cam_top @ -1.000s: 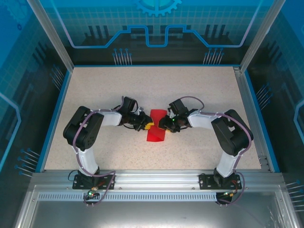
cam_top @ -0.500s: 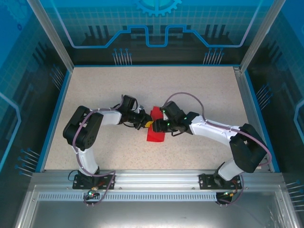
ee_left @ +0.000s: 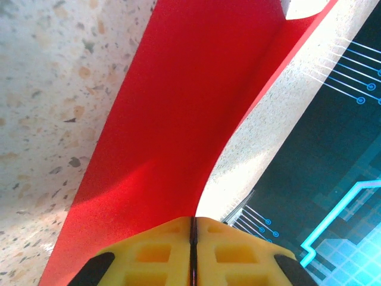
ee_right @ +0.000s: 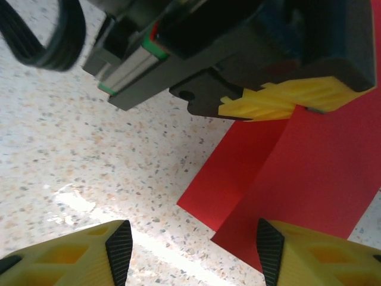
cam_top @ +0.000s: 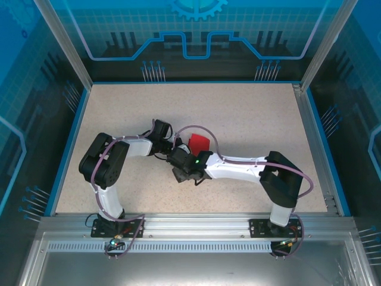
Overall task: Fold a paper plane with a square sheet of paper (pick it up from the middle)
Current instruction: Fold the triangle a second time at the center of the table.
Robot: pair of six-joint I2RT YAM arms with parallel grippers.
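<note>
I see left pincer (ee_left: 192,238) clamped on edge of red paper (ee_left: 178,119), which curves down toward table (ee_left: 47,89). Right pincer (ee_right: 190,250) apart, paper corner just ahead. Right arm (cam_top: 238,168) stretched low, leftward.

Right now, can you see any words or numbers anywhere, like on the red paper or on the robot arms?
None: there is no text to read in any view.
The red paper is plain, with no writing.
The robot arms carry no label that I can make out.
The blue walls have only line patterns and a gear shape, no letters.
</note>
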